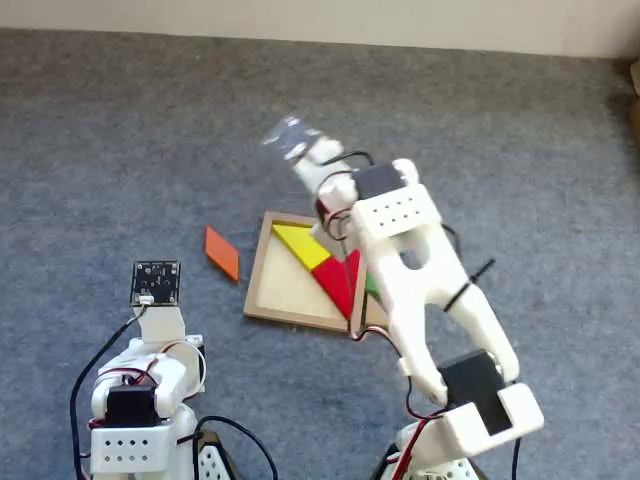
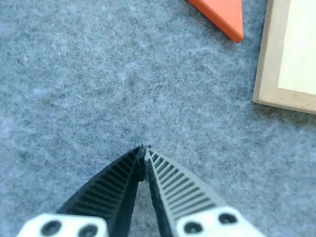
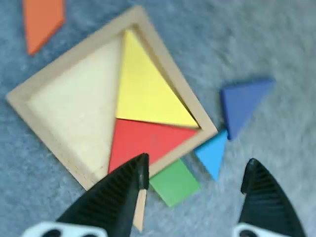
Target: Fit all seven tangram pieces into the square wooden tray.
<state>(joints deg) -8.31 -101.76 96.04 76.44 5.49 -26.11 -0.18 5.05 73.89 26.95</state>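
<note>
Looks down from the right wrist onto a square wooden tray on a grey carpeted floor, already holding a large yellow triangle and a large red triangle. Just outside the rim, beside the red one: a small green square piece, lying flat between the spread fingers of the right claw. Gapes wide, grips nothing. Further along, a light blue triangle and a dark blue triangle. Left claw pinched closed, empty, near an orange parallelogram off the tray's far side.
</note>
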